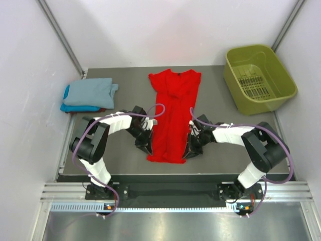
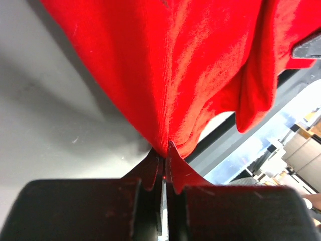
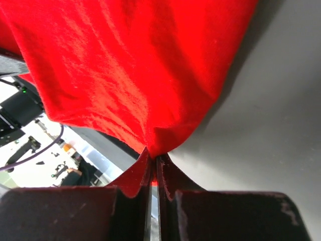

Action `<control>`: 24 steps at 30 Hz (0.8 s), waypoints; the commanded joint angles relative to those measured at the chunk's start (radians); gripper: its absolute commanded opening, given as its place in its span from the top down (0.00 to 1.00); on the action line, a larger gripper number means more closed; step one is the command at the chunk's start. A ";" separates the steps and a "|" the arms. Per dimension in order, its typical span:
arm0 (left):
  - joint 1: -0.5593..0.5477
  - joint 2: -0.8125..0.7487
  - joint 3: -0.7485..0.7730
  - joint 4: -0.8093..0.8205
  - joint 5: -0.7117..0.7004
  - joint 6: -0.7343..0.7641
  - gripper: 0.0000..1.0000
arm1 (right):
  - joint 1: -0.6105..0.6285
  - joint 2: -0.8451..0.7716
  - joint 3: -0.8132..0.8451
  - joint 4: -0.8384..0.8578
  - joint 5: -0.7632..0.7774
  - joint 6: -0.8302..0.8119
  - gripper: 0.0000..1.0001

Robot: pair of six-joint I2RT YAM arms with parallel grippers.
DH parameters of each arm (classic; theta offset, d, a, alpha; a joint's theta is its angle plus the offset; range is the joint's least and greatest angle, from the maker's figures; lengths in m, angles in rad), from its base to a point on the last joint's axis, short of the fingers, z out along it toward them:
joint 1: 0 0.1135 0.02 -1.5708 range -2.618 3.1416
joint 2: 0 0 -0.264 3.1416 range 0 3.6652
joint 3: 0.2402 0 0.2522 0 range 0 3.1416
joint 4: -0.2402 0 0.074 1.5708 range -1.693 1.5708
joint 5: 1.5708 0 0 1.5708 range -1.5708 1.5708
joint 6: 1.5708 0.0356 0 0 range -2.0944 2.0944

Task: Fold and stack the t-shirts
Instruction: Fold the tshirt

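Observation:
The red t-shirt lies lengthwise in the middle of the table, folded into a narrow strip with its collar at the far end. My left gripper is shut on the shirt's near left corner, and the cloth rises from the pinched tips. My right gripper is shut on the near right corner, with the cloth hanging from its tips. The near hem is lifted a little off the table. A grey-blue t-shirt lies folded on a turquoise one at the far left.
The olive-green plastic basket stands at the far right corner. White walls close in the left, right and back. The table's front edge runs just behind the arm bases.

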 commanded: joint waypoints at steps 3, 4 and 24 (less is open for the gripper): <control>0.003 -0.044 0.029 -0.026 0.072 0.025 1.00 | -0.028 -0.064 0.050 -0.063 0.037 -0.078 1.00; 0.003 -0.049 0.035 -0.036 0.074 0.034 1.00 | -0.034 -0.084 0.061 -0.076 0.051 -0.092 1.00; 0.022 0.005 0.377 -0.205 0.008 0.169 1.00 | -0.187 -0.124 0.364 -0.209 0.139 -0.278 1.00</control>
